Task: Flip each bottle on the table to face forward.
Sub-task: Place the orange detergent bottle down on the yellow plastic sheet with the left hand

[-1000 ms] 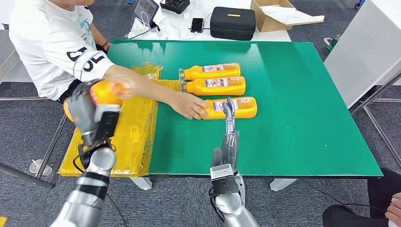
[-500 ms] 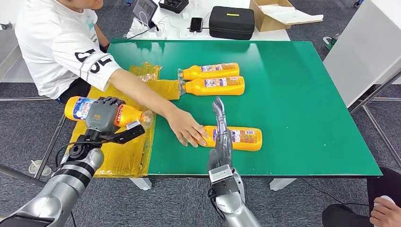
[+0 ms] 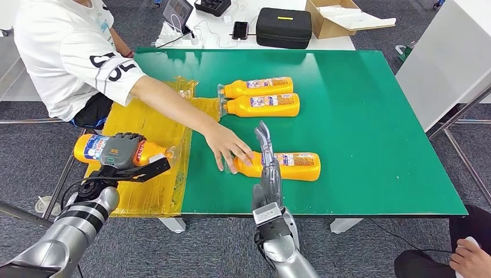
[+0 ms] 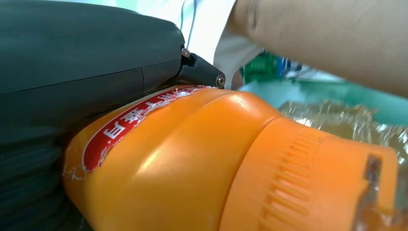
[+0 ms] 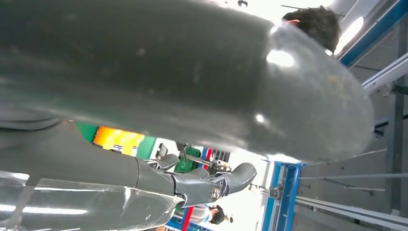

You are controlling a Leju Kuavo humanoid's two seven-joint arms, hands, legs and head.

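Bottle at lower left — my left hand grips it. My right hand, fingers straight and empty, hovers over the bottom-centre bottle — a person's hand touches it.

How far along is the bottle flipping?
Partly done: two bottles lie label-up at the table's middle. In hand: left hand holds a bottle over the yellow packaging; right hand is over the near bottle, which a person's hand also touches. Left: placing the held one.
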